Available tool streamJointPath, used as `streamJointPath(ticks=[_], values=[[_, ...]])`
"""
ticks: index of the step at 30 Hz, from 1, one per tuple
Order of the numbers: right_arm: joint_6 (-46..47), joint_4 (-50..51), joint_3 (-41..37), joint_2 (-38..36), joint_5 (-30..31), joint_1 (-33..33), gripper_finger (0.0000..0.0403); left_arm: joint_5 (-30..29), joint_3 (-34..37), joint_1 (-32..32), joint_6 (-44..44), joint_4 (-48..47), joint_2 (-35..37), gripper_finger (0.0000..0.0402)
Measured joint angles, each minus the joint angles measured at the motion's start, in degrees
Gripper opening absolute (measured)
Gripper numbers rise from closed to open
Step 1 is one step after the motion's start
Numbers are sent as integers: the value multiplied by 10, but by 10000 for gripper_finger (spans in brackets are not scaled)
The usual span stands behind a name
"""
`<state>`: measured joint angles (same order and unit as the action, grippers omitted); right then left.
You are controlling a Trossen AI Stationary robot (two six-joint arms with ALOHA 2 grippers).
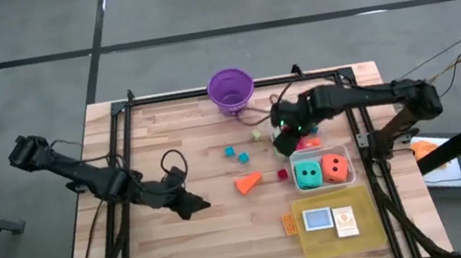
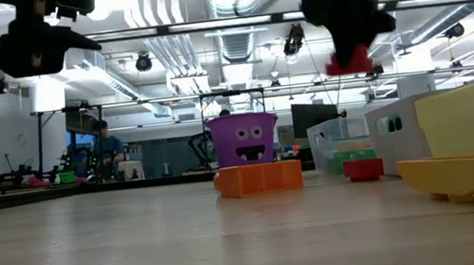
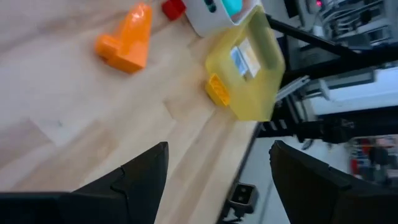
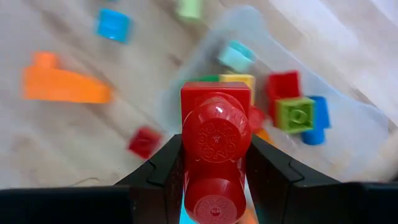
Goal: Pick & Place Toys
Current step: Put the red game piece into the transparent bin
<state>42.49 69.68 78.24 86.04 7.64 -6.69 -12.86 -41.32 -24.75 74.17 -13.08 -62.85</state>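
Right gripper (image 4: pixel 214 163) hangs above the clear tub (image 4: pixel 348 146) of small blocks, fingers clamped on a red block (image 4: pixel 216 134); left gripper (image 3: pixel 217 180) waits over bare wood near the orange wedge (image 3: pixel 126 41), fingers apart, nothing between them

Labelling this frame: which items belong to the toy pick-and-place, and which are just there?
Job: red block gripped by right gripper; orange wedge; blue blocks; teal die; orange die.
Just there: purple bucket; yellow tray; clear tub.
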Motion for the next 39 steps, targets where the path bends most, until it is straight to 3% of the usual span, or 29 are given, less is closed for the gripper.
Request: streamJointPath(ticks=[9,14,24,39], values=[[-86,-47,-95,-8,-24,-99,127,30,-15,54,-25,-72,0,270],[-101,-127,-147,14,-59,-137,127,54,-15,83,-22,-75,0,270],[-106,-191,-208,30,-62,-141,127,80,-15,96,-22,-75,0,270],[-137,-205,-207,30,-61,-141,127,80,-15,96,-22,-78,0,270]])
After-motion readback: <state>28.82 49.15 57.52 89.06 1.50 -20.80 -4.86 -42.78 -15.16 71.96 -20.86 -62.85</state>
